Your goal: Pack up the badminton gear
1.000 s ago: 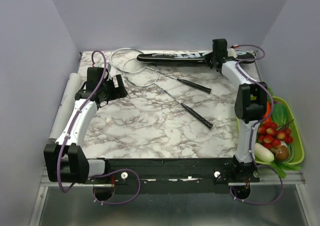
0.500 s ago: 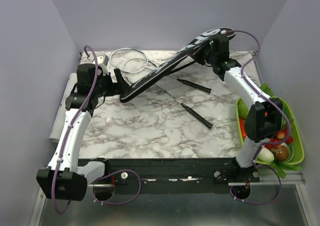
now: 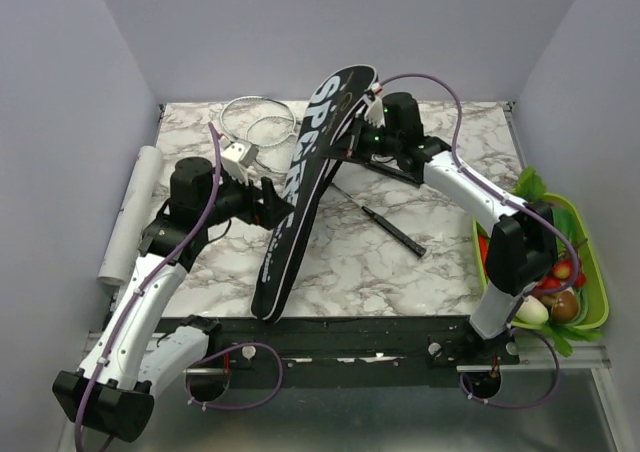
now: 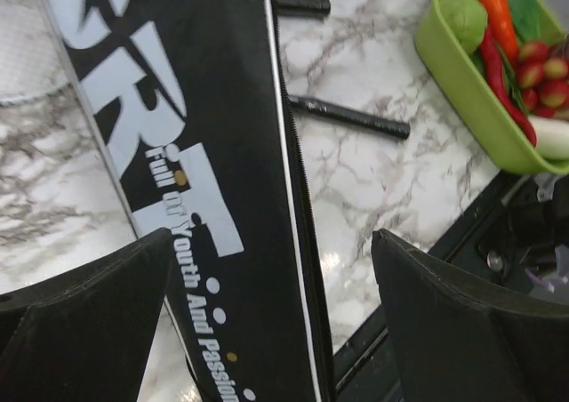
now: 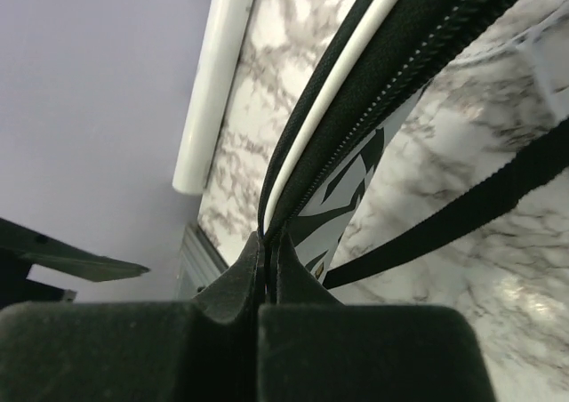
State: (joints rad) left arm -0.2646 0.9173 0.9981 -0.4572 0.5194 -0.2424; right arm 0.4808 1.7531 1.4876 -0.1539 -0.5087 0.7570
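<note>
Where lilac walls close round on three sides, the marbled counter (image 3: pixel 340 272) carries one long black SPORT bag (image 3: pixel 298 187), tilted up with its narrow end at the near edge (wide end in the air). Two rackets (image 3: pixel 395 230) lie behind it. My right hand (image 5: pixel 267 242) pinches the bag's zipped edge; my left hand (image 3: pixel 272 204) is spread beside its middle.

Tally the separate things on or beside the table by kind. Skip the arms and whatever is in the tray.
rackets: 2
racket bag: 1
white roll: 1
green tray: 1
Total: 5
</note>
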